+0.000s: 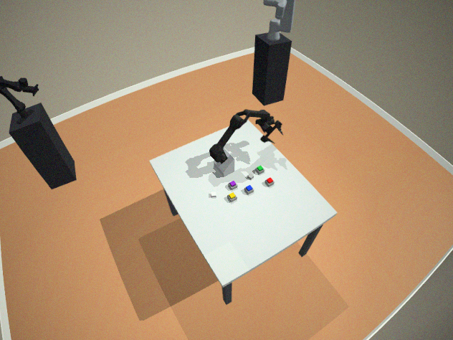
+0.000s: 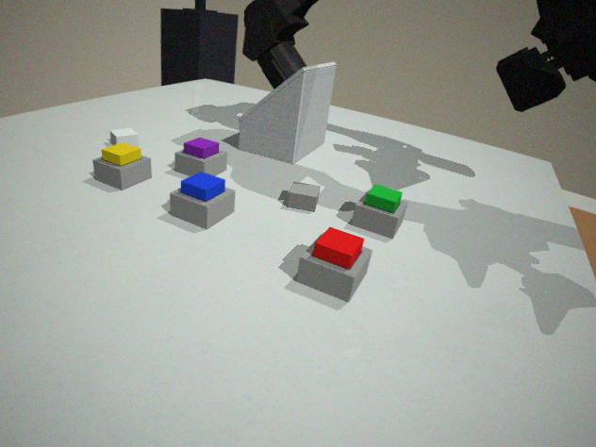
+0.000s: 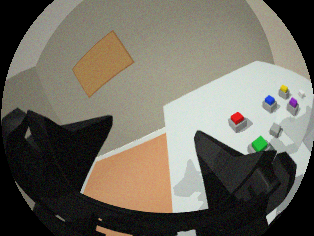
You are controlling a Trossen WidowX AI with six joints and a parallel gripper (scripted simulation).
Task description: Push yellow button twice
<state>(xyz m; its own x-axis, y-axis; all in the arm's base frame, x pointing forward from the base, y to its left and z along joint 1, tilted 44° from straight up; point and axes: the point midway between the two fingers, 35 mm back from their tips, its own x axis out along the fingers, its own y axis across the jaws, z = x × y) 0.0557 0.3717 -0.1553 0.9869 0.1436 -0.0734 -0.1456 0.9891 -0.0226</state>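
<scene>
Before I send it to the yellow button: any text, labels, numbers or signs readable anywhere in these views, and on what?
None. The button caps, yellow, purple, blue, green and red, are plain colour. The two small blocks, the arm's base and the open gripper carry no markings.
</scene>
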